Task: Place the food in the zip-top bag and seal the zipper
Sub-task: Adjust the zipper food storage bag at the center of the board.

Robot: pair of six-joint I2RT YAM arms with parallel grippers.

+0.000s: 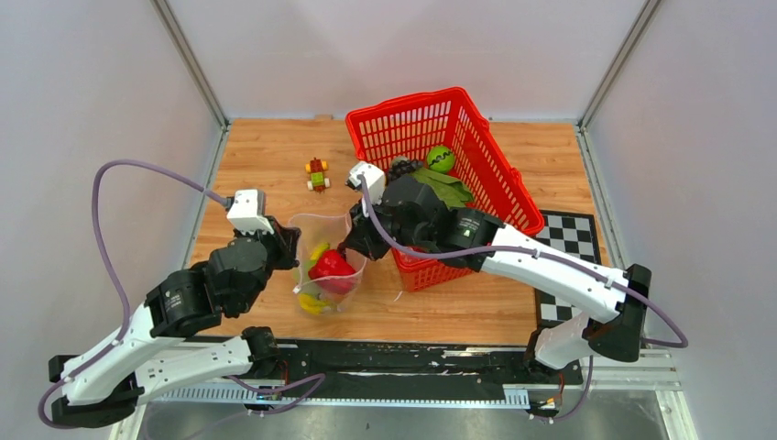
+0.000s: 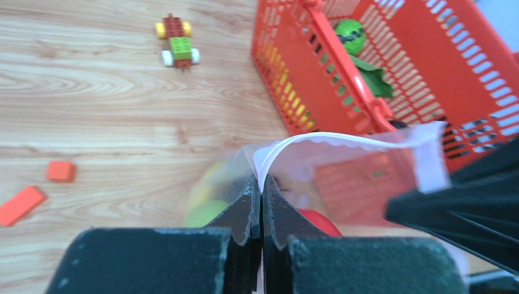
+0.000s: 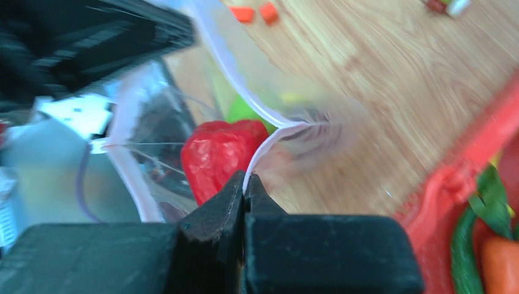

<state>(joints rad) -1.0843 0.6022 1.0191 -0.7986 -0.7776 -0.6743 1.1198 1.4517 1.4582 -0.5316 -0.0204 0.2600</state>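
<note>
The clear zip-top bag (image 1: pixel 322 240) stands mouth-up on the wood, held between both grippers. My left gripper (image 1: pixel 291 246) (image 2: pixel 262 182) is shut on the left end of its mouth. The right gripper (image 1: pixel 353 246) (image 3: pixel 245 179) is shut on the opposite end. The pale zipper (image 3: pixel 245 92) (image 2: pixel 343 141) runs along the gaping mouth. Inside the bag lie a red food piece (image 1: pixel 332 267) (image 3: pixel 214 153) and yellow bananas (image 1: pixel 311 302). More food sits in the red basket (image 1: pixel 502 163): a green lime (image 1: pixel 440 158) (image 2: pixel 350 35), green leaves (image 1: pixel 449 188), dark grapes (image 1: pixel 400 168) and an orange carrot (image 3: pixel 499 263).
A small toy block figure (image 1: pixel 317 172) (image 2: pixel 177 41) stands on the wood left of the basket. Two loose orange blocks (image 2: pixel 60 171) lie on the table left of the bag. A checkerboard (image 1: pixel 570 236) lies at the right edge. The basket's wall (image 2: pixel 294 79) is close behind the bag.
</note>
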